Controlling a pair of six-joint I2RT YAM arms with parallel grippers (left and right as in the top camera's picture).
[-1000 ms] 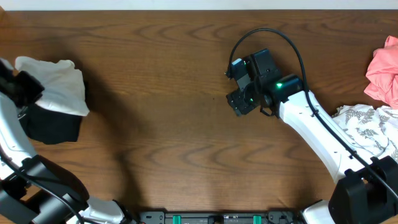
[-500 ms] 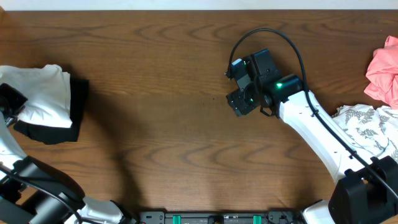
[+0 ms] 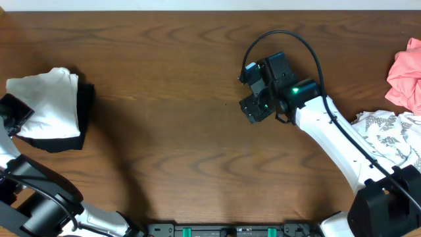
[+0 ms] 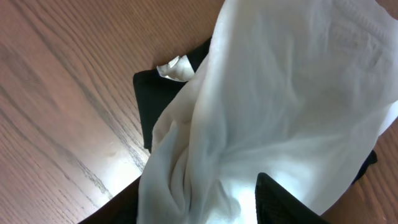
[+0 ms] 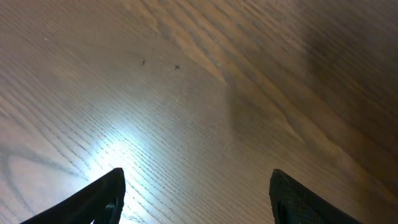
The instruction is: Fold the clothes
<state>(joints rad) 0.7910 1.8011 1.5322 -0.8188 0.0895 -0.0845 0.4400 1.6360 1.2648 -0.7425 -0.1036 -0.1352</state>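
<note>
The white T-shirt (image 3: pixel 46 102) is being released onto the black garment (image 3: pixel 84 105) at the left edge of the desk (image 3: pixel 184 131), with the left fingers (image 4: pixel 283 202) being spread after pinching it. The right fingers (image 5: pixel 106 199) are being held spread over bare desk. This piece is judged stacked.

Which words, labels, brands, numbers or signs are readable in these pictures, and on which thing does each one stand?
None can be read.
The white garment, black garment, pink garment and leaf-patterned garment show no text.
The table bears only tiny marks, not letters.
</note>
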